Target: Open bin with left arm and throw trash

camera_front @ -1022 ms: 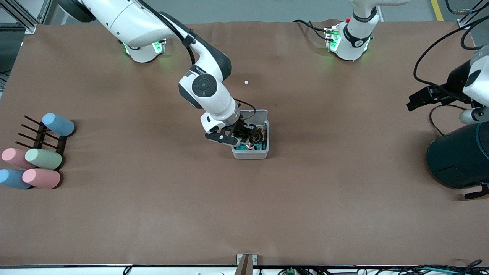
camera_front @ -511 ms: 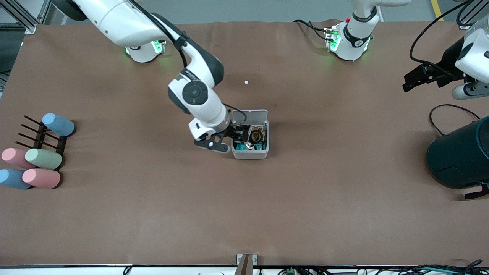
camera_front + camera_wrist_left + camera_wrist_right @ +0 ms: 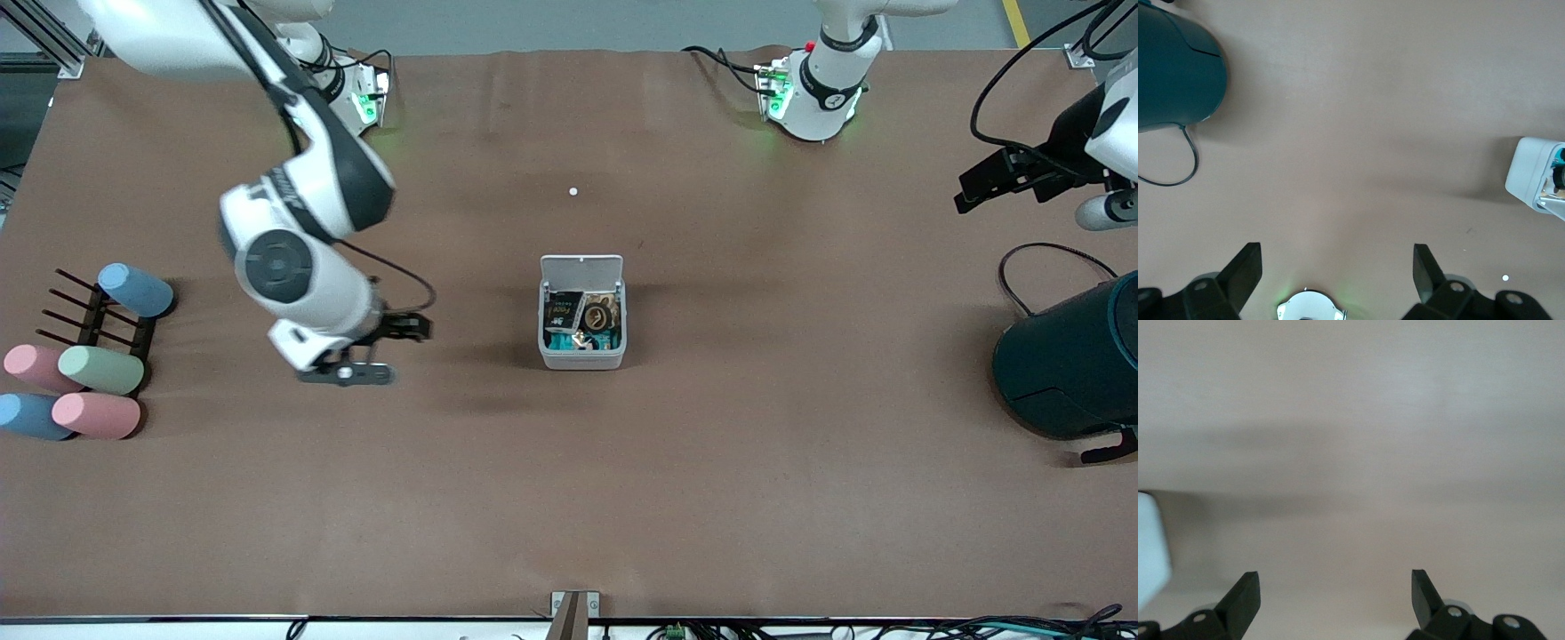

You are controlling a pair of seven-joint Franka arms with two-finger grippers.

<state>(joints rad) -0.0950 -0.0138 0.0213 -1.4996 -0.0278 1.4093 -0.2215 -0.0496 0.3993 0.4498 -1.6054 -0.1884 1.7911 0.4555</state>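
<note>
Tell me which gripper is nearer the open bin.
Right. The right gripper hangs open over bare table beside the bin, toward the right arm's end. The left gripper, also open, hangs beside the dark teal cylinder.

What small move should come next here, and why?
Probably the left gripper, open and up over the table's left-arm end, should stay clear of the bin. The bin stands open, the trash lies inside, and the right gripper is open, empty and over bare table.
</note>
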